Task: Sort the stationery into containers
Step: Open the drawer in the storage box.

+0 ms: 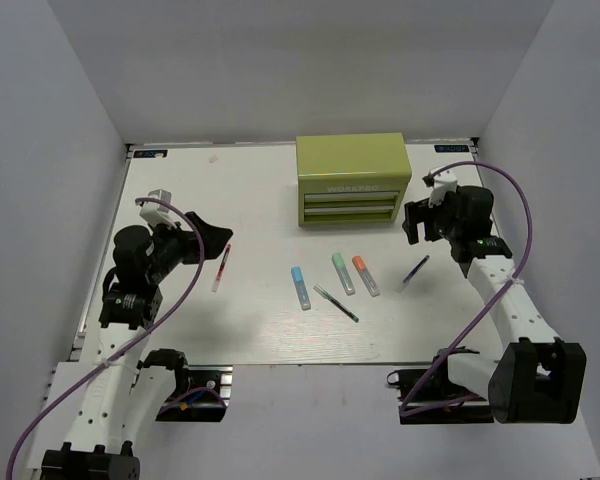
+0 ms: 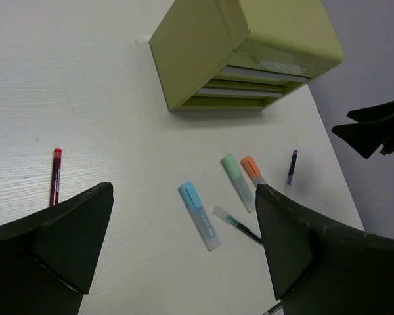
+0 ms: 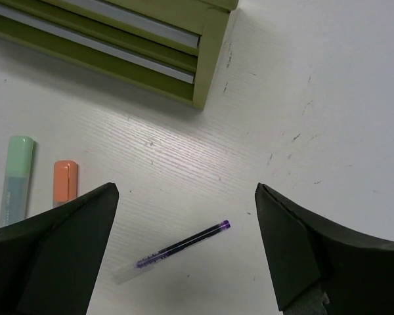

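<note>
The olive-green tool chest stands at the back of the table with both drawers shut. In front of it lie the blue marker, green marker, orange marker, green-black pen and purple pen. The red pen lies apart on the left. My left gripper is open and empty above the red pen. My right gripper is open and empty, above the purple pen and right of the chest.
The white table is walled in by grey panels on three sides. Purple cables loop from both arms. The other arm's gripper shows at the right edge of the left wrist view.
</note>
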Robot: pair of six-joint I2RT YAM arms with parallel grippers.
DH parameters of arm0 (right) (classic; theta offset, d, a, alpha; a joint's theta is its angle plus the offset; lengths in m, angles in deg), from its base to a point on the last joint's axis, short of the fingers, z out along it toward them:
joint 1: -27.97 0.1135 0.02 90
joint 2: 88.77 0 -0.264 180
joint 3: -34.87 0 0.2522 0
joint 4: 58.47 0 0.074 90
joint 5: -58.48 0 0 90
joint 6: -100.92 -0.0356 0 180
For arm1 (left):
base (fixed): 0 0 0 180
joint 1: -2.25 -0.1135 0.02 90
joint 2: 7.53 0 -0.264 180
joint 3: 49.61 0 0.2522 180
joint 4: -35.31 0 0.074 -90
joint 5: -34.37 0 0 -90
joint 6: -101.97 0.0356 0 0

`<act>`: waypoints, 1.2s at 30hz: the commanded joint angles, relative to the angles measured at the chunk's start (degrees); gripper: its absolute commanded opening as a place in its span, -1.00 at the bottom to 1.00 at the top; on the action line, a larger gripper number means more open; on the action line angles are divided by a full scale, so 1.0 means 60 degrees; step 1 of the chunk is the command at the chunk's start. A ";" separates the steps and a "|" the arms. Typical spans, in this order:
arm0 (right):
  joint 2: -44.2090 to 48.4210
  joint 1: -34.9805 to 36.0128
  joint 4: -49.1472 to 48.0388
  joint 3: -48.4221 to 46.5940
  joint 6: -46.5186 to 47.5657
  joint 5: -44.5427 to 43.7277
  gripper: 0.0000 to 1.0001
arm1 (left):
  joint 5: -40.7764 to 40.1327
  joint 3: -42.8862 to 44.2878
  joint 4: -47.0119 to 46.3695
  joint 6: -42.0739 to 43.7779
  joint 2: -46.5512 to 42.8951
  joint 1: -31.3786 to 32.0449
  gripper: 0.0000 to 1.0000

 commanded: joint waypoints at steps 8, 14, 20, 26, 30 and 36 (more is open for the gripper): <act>-0.0314 0.0011 0.1306 -0.0621 0.2279 0.1378 0.81 | 0.0458 -0.0095 -0.0521 0.0082 0.0560 -0.0035 0.99; -0.1194 0.0011 0.2509 -0.1324 0.3113 0.1012 0.81 | 0.0458 -0.0095 -0.0697 0.0083 0.0735 -0.0035 0.99; -0.0961 0.0055 0.3022 -0.1325 0.4522 0.2270 0.81 | 0.0458 -0.0284 -0.0902 0.0083 0.0838 -0.0035 0.99; -0.0521 0.0099 0.2980 -0.0710 0.5620 0.4408 0.72 | 0.0355 -0.0373 -0.1077 -0.0005 0.1145 -0.0035 0.99; -0.0375 0.0567 0.2659 -0.0360 0.6308 0.4119 0.24 | 0.0267 -0.0197 -0.0990 0.0083 0.1248 -0.0035 0.99; 0.0576 0.1388 -0.1114 0.1892 0.7334 0.1415 -0.47 | 0.0267 -0.0387 -0.1194 -0.0005 0.1335 -0.0035 0.99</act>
